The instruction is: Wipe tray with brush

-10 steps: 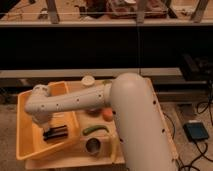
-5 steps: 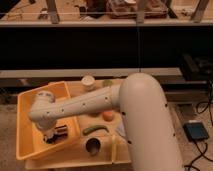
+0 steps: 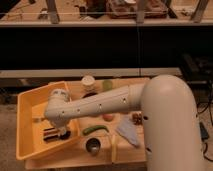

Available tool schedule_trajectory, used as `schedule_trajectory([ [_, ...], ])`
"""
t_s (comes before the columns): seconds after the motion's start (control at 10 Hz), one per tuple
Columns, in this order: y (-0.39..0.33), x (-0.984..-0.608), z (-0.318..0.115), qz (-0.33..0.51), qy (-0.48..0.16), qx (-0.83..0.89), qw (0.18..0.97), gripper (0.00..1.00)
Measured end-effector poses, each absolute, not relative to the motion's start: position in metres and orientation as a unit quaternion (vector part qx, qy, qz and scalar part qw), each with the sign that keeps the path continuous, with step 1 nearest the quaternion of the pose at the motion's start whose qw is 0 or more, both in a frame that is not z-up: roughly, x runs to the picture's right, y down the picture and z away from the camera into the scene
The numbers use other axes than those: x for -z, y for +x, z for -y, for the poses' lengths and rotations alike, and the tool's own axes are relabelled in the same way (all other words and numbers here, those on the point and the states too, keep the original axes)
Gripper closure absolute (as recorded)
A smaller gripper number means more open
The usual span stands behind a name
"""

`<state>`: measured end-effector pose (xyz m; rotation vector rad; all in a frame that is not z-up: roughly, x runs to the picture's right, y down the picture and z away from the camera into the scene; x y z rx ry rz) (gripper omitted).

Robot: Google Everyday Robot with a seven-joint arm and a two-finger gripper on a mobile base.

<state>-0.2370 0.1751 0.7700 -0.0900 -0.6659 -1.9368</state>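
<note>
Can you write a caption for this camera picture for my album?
The robot's gripper sits low inside the yellow tray, right at the dark brush.

No legible text, even on the end effector [image 3: 56, 131] inside the tray [image 3: 29, 107].

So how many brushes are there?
1. The brush lies inside the yellow tray, by the claw; the arm could hide another.

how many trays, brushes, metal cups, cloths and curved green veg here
tray: 1
brush: 1, in the tray, at the gripper
metal cup: 1
cloth: 1
curved green vegetable: 1
total: 5
</note>
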Motion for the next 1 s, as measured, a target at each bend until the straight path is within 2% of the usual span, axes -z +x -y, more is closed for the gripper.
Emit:
schedule_trajectory([
  [0.5, -0.279, -0.811, -0.131, 0.277, -0.026, 0.824, 0.494, 0.9],
  [0.8, -0.318, -0.817, -0.13, 0.29, -0.019, 0.833, 0.47, 0.9],
  [1.0, -0.335, -0.812, -0.146, 0.305, -0.015, 0.838, 0.452, 0.9],
])
